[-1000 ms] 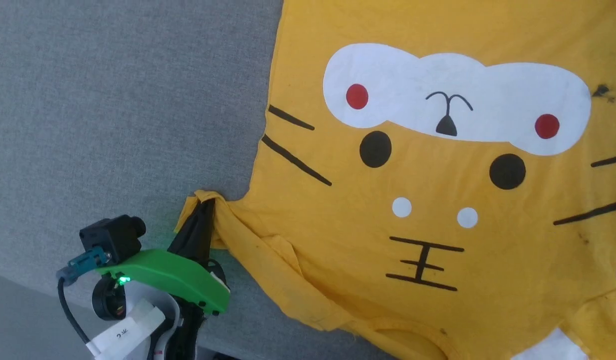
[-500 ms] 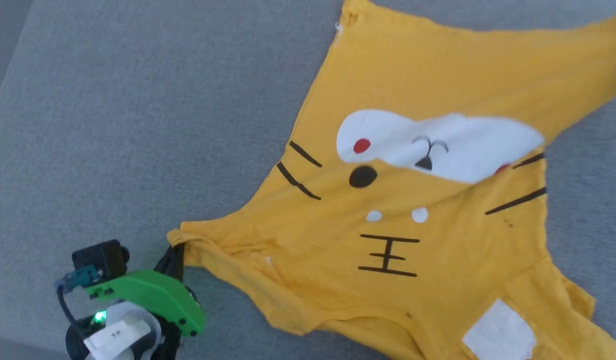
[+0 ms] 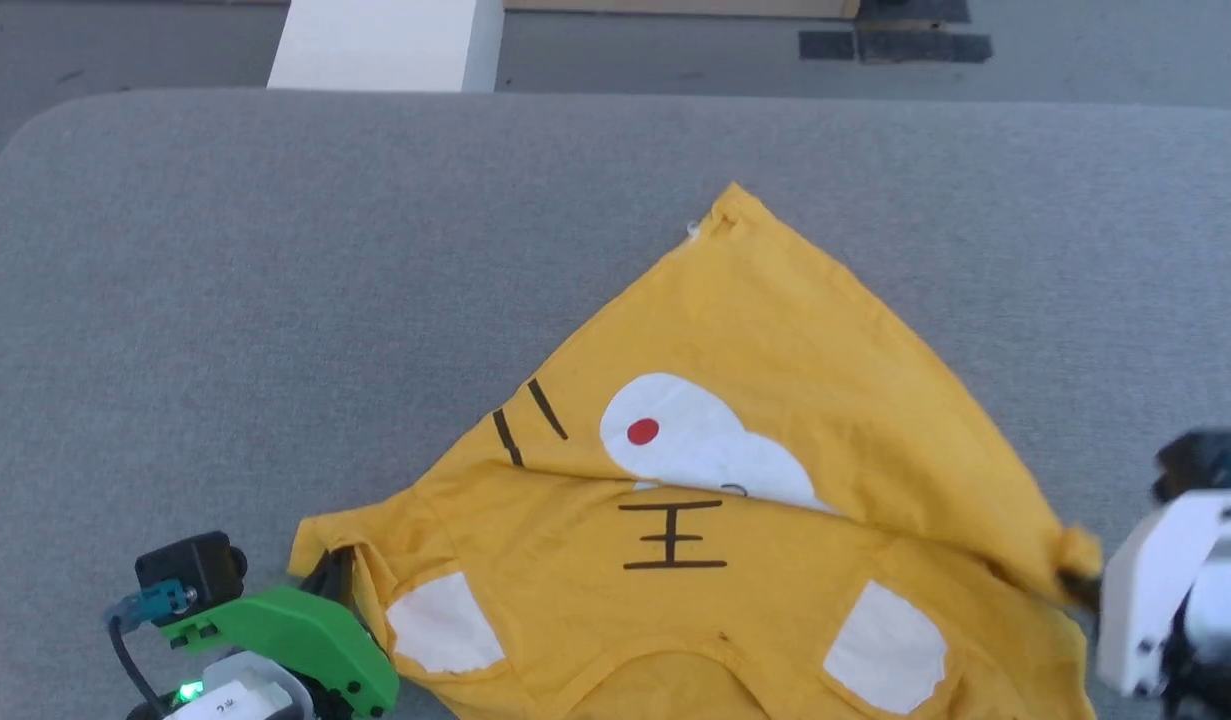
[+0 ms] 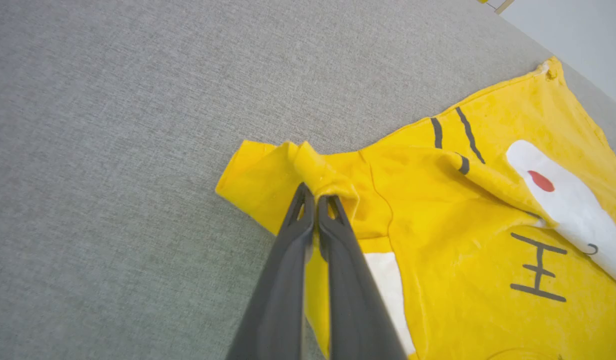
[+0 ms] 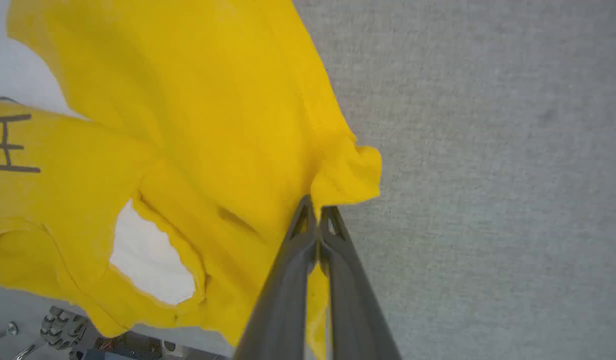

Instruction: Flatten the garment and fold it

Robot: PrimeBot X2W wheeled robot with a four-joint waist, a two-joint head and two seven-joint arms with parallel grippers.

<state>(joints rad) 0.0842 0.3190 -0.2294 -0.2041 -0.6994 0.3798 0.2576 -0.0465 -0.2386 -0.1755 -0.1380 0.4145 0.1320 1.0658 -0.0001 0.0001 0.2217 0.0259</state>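
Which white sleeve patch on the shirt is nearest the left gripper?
The left-hand patch, just beside the left gripper pinching the shirt; the other patch lies far across, toward the right gripper.

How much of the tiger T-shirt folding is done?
Done: the yellow tiger T-shirt lies face-up on the grey fabric surface. In hand: the left gripper and right gripper are each shut on a corner near a sleeve. Left: a crease across the white muzzle hides part of the face, so it needs flattening, and no tidy fold is made yet.
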